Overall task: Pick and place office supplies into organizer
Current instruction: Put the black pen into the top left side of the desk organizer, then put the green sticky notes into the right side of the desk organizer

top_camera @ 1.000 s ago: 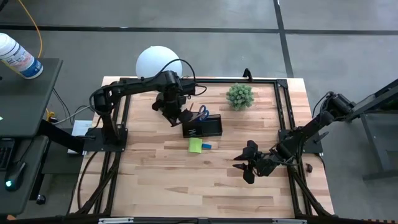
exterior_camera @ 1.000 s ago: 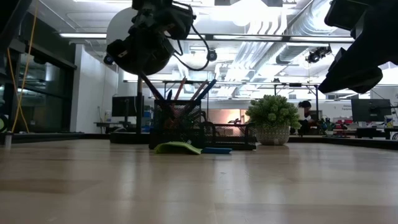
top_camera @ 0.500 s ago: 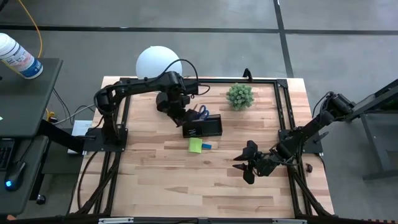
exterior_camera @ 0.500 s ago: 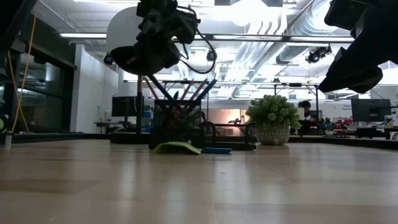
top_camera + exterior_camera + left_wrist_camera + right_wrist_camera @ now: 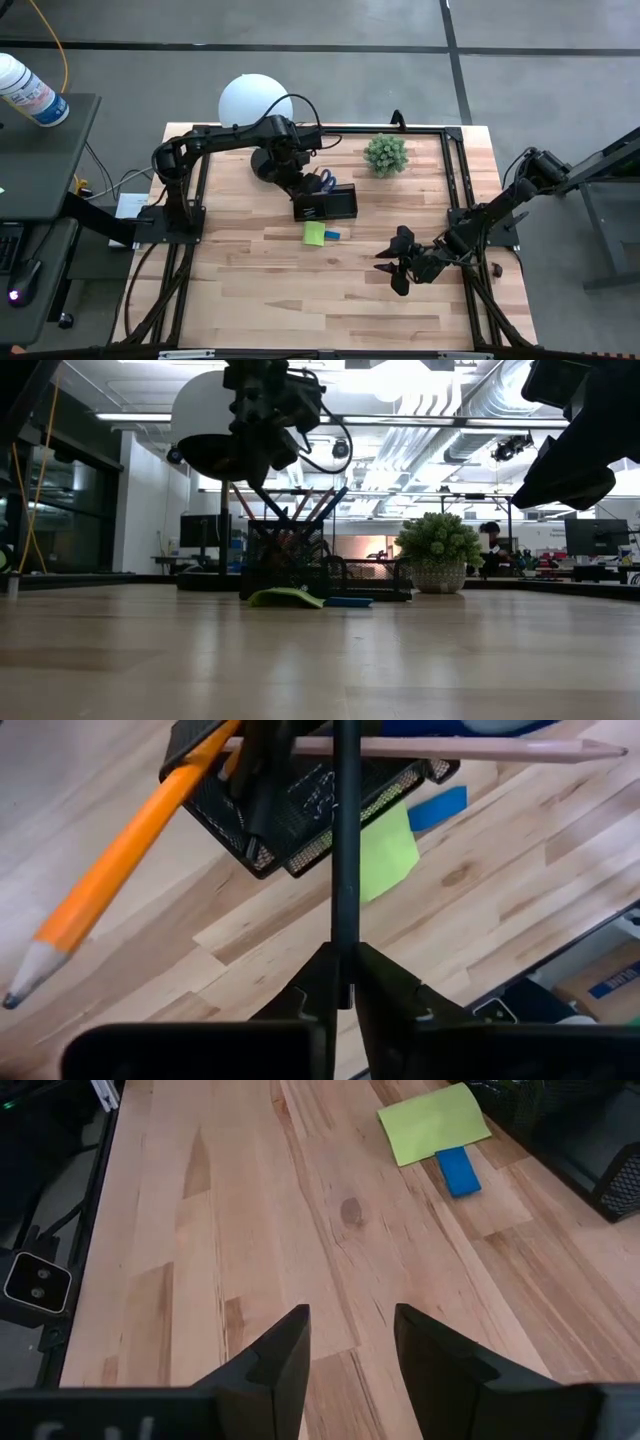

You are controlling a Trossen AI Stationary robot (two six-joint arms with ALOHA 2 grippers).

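Observation:
The organizer (image 5: pixel 326 204) is a black mesh box at mid-table; its pen cup (image 5: pixel 285 555) holds several slanting pencils, among them an orange pencil (image 5: pixel 130 850). Blue-handled scissors (image 5: pixel 325 181) lie against its far side. A lime sticky-note pad (image 5: pixel 314 233) and a small blue block (image 5: pixel 332 235) lie flat just in front of it. My left gripper (image 5: pixel 296 186) hangs over the cup's left side, shut on a dark pen (image 5: pixel 345 870). My right gripper (image 5: pixel 400 262) stands open over bare wood toward the right. My left gripper pinches the dark pen between its two fingers near the pen's upper end (image 5: pixel 345 982). The fingers slant down from the table's far left, and the pen runs on in line with them. The pen is tilted and reaches over the cup's rim (image 5: pixel 300 810); its lower end is hidden.
A white globe lamp (image 5: pixel 255 100) stands at the far left behind my left arm, and a small green potted plant (image 5: pixel 385 154) sits at the far side, right of the organizer. A black frame (image 5: pixel 455 170) borders the table. Bare wood fills the near half (image 5: pixel 300 300).
My left gripper has shifted a little toward the organizer and the far edge, tipping more steeply. The dark pen it holds has moved right and lower with it, its lower end staying at the pen cup.

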